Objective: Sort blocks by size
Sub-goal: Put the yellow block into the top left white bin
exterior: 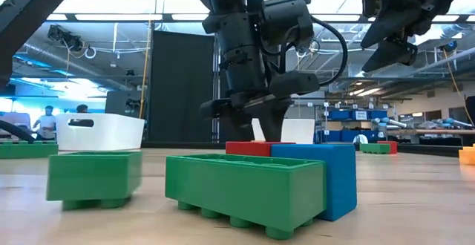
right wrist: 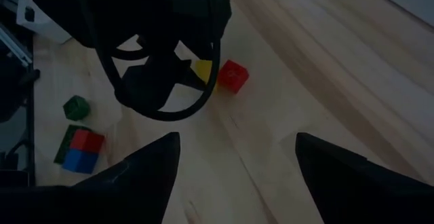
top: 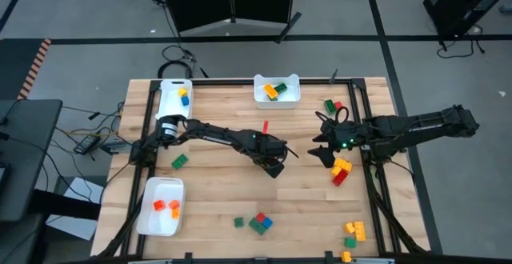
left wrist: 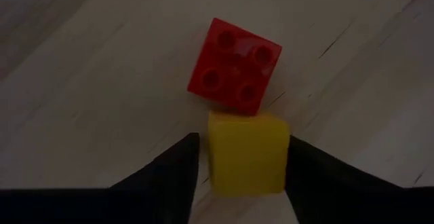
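Observation:
A small yellow block (left wrist: 245,153) sits on the wooden table between the fingers of my left gripper (left wrist: 241,183), which points steeply down near the table's middle (top: 274,166). A red four-stud block (left wrist: 234,64) lies on the table against the yellow block's far side. In the high view my left gripper hides both blocks. The right wrist view shows yellow (right wrist: 201,68) and red (right wrist: 232,75) under it. My right gripper (top: 322,154) hangs open above the table, right of the left one, with nothing between its fingers (right wrist: 234,163). My left gripper has the yellow block's two opposite side faces (left wrist: 281,157) between its two fingers, which come from above, pointing steeply down. The block sits on the table, its far face against the red block. In the low view a block cluster hides the contact.
White trays holding blocks stand at the far middle (top: 277,99), far left (top: 170,102) and near left (top: 152,216). Loose blocks: a green one (top: 179,161), a green-red-blue cluster (top: 260,222), a yellow-red stack (top: 342,170), yellow and orange ones (top: 354,230), and green and red (top: 330,105).

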Controlling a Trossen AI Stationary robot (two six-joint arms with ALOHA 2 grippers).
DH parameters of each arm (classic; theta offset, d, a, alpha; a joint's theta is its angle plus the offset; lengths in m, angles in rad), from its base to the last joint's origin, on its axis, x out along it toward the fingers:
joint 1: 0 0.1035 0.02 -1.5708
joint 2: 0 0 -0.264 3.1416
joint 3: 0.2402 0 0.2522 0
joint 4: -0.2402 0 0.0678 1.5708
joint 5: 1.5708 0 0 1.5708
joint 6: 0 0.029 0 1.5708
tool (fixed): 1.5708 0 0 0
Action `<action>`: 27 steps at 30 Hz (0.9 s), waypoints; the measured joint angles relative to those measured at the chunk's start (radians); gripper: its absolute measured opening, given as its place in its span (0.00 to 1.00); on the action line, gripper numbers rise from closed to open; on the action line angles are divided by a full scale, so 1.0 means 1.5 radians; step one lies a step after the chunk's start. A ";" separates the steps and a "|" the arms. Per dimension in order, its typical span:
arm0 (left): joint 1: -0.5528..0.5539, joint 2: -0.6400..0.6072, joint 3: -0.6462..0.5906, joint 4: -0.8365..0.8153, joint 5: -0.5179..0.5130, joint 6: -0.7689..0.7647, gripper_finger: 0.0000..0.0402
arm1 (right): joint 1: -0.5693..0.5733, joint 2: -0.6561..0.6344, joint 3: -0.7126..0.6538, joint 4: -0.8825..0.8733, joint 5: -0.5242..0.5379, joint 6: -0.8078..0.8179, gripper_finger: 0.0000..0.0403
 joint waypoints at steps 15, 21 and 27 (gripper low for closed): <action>0.001 -0.033 0.001 -0.038 0.013 0.087 0.37 | 0.000 0.000 0.000 0.004 0.001 -0.001 0.75; 0.002 -0.093 0.003 -0.092 -0.029 0.091 0.35 | 0.000 0.000 0.000 0.005 0.001 0.000 0.75; 0.015 -0.185 0.003 -0.232 -0.121 0.107 0.35 | 0.000 0.000 0.000 0.014 0.026 0.010 0.75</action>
